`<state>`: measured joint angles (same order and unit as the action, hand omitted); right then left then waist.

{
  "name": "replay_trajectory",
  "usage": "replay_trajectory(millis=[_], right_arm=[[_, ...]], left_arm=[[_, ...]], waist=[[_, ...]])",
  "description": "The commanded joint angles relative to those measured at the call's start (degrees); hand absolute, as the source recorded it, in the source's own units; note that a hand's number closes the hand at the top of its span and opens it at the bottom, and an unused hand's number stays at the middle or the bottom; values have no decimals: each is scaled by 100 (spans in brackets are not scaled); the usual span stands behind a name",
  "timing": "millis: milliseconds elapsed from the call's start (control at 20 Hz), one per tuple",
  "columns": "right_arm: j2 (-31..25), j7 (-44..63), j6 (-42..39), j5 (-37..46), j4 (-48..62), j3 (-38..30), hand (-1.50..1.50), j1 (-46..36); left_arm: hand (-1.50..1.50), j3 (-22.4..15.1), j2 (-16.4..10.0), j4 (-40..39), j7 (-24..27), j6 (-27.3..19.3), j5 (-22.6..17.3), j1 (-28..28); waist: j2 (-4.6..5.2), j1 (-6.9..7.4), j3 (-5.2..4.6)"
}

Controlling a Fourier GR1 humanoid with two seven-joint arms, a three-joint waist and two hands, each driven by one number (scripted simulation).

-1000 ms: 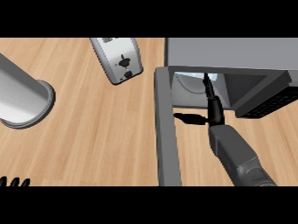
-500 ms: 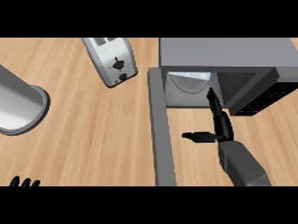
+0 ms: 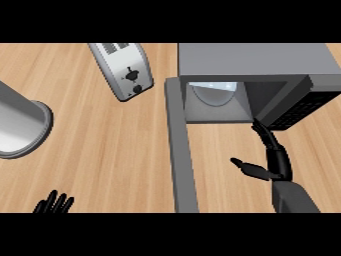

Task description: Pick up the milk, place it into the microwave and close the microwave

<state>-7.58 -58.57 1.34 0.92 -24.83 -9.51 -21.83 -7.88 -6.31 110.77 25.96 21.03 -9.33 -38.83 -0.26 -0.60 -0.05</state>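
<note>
Right hand (image 3: 270, 162) was open, empty, near the microwave (image 3: 254, 62). Pale form inside was possibly the milk (image 3: 216, 93): likely light, stiff; grip its sides. Left hand (image 3: 53, 204) rested open.

Toaster (image 3: 125, 70) and grey cylinder (image 3: 10, 120) on wooden counter (image 3: 106, 160)
The cylinder stands at left, well apart from the toaster.

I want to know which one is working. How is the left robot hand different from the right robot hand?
The right robot hand shows whole with its grey forearm; of the left robot hand only fingers peek up at the bottom edge. The right one points straight fingers at the open microwave; the left one rests far from it, beyond the microwave door. Both are black and open.
</note>
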Motion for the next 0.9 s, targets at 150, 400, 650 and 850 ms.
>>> replay_trajectory(millis=[150, 400, 650, 850], right_arm=[[-438, 170, -565, -249, -1091, 24, 150, 989], [-801, 203, -876, -604, -1484, -232, -150, 1453], [-1072, 265, -1502, -1032, -1755, -458, -150, 1942], [-1342, 69, -1540, -1024, -1594, -585, -150, 2013]], left_arm=[[-150, -772, -14, 104, -703, -69, 783, 511], [150, -860, 28, -837, -195, -185, 1582, 1345], [150, -983, 422, -1503, -545, -392, 1599, 2089], [150, -1117, 621, -1984, -641, -1373, 1845, 2685]], waist=[[-5, -56, -1], [12, -5, 1], [23, 25, 4], [30, 45, 7]])
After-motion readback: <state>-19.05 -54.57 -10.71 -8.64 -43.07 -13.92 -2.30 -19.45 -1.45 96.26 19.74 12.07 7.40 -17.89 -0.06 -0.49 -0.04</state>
